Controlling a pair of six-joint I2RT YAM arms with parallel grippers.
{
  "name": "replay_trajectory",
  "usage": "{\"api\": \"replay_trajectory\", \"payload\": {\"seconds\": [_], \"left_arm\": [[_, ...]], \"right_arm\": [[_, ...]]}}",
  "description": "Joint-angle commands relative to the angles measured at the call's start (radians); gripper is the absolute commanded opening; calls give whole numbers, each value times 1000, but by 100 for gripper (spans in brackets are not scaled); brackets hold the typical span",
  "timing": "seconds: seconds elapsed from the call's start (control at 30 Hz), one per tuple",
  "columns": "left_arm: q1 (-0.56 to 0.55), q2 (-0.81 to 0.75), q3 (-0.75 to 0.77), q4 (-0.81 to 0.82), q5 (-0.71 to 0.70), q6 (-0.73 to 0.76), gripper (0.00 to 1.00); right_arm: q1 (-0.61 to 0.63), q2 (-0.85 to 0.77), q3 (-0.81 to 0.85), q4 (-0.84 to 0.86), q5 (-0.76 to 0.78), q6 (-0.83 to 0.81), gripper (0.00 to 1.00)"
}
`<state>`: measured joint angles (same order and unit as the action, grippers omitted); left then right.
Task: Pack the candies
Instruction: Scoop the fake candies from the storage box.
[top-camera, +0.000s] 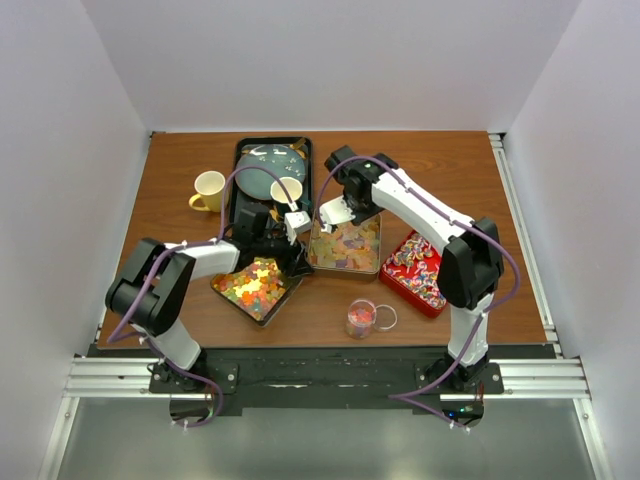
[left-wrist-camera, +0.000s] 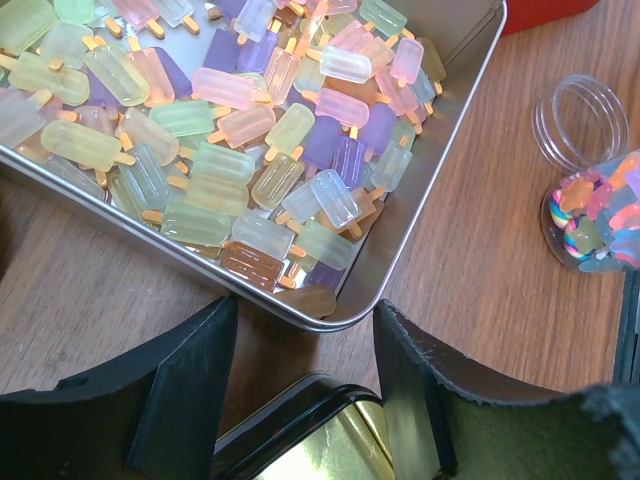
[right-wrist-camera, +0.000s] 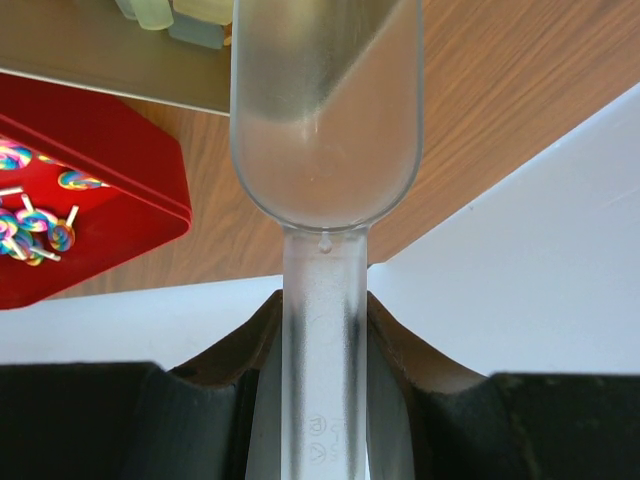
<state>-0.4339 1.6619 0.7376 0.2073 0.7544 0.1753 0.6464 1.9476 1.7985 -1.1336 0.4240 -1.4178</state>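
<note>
Pastel popsicle-shaped candies (left-wrist-camera: 215, 130) fill a silver tray (top-camera: 345, 246), which also shows in the left wrist view (left-wrist-camera: 440, 165). Bright orange and yellow candies (top-camera: 258, 285) lie in a gold tin whose corner (left-wrist-camera: 320, 435) sits between the fingers of my open left gripper (left-wrist-camera: 305, 320), which is low over the table (top-camera: 290, 262). Striped lollipop candies (right-wrist-camera: 30, 225) lie in a red tray (top-camera: 418, 272). My right gripper (right-wrist-camera: 322, 310) is shut on the handle of a clear, empty scoop (right-wrist-camera: 325, 110), held over the silver tray's far right. A clear jar (left-wrist-camera: 600, 225) holds some candies.
The jar (top-camera: 360, 318) stands at the front middle, its clear lid (left-wrist-camera: 580, 120) beside it. A black tray (top-camera: 240, 190) at the back holds a glass plate (top-camera: 270, 160) and a cup (top-camera: 287, 190). A yellow mug (top-camera: 208, 190) stands left of it.
</note>
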Motion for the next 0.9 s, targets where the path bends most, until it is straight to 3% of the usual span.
{"api": "replay_trajectory", "payload": {"seconds": [0.0,0.13,0.33,0.87], "left_arm": [[0,22,-1,44,36,-2,61],[0,25,-1,43,37,0,61],[0,19,-12,49,49,0,61],[26,42,-44,95,112,-19,59]], "right_arm": [[-17,-24,-1,-24,-27,-56,0],[-30,-27,-22,-60,-70,-87,0],[-30,-56,-136,15,-37,-144,0],[7,62,-53,1,-136,-38,0]]}}
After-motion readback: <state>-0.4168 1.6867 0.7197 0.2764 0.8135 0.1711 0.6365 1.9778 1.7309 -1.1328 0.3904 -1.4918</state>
